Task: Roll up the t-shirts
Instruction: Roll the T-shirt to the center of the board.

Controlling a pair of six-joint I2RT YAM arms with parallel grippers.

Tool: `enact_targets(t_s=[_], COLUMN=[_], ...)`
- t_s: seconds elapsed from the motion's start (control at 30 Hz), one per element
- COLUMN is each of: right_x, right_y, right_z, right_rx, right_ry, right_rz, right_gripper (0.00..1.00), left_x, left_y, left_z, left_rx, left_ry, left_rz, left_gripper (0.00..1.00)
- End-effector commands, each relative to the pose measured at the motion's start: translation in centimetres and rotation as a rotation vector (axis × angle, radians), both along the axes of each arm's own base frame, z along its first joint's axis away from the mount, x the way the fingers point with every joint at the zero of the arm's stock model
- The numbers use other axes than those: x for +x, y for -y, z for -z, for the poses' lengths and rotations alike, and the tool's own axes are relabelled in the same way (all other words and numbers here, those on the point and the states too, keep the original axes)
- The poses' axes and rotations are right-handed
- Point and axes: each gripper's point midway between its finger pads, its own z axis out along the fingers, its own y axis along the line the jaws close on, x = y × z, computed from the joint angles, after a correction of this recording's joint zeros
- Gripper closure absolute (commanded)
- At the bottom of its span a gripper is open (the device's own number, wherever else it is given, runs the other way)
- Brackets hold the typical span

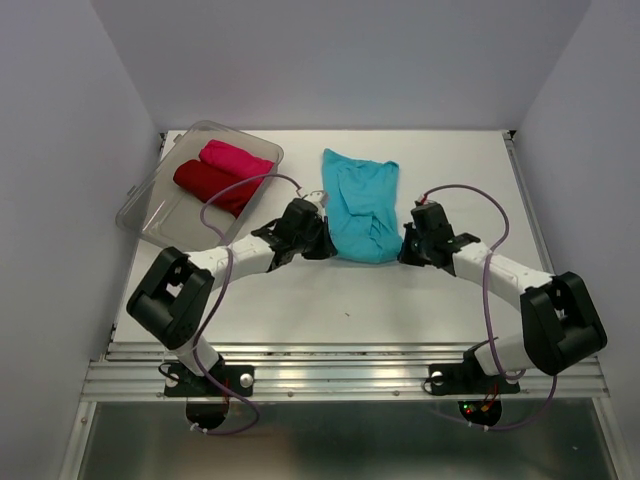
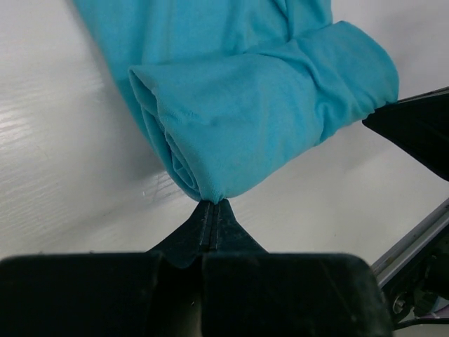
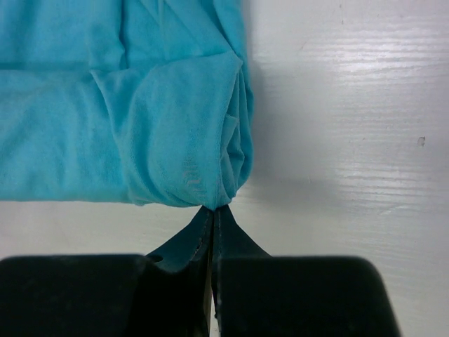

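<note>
Top view. Turquoise-blue cloth t-shirt (image 1: 362, 205) lies mid-tabletop (image 1: 300, 300), long axis running 12 to 6 o'clock. Its 6 o'clock end is turned over into a first fat fold; the rest lies flat but creased. Left end effector (image 1: 322, 243) sits at the fold's 7 o'clock corner, right end effector (image 1: 408, 250) at the 5 o'clock corner. Clear plastic tub (image 1: 150, 215) is at 10 o'clock, half off the tabletop edge. It holds a dark red rolled t-shirt (image 1: 212, 185) and a bright pink rolled t-shirt (image 1: 235, 160), lying touching.

Left wrist view. Left end effector (image 2: 212, 207) is clenched, jaws meeting on a small pucker of cloth at the open end of the fold. The t-shirt (image 2: 266, 98) shows loose layers there, not a tight coil.

Right wrist view. Right end effector (image 3: 212, 210) is likewise clenched, tips nipping the fold's corner. The t-shirt (image 3: 140, 126) bunches just above the tips.

Judgement: the roll is only started. To do it well:
- Carry both corners toward 12 o'clock together and level, so the roll does not cone.
- Keep the cloth low against the tabletop and lightly taut between the two grips.
- Both pinches look thin, so a hard pull could slip them; regrip deeper if cloth creeps out.
</note>
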Motion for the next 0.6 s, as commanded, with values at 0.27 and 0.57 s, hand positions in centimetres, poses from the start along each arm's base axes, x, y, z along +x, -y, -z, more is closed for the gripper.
enact_targets(t_s=[0.27, 0.57], right_x=[5.4, 8.8], right_y=[-0.8, -1.3], right_z=[-4.6, -4.7], right_rx=[-0.032, -0.041], right_ry=[0.151, 0.167], right_rz=[0.03, 0.05], right_gripper=[0.99, 0.99], left_x=[3.8, 7.1], left_y=[0.0, -0.5], left_z=[-3.2, -3.3], left_rx=[-0.041, -0.026], left_ry=[-0.018, -0.041], left_rz=[-0.01, -0.022], left_gripper=[1.0, 1.0])
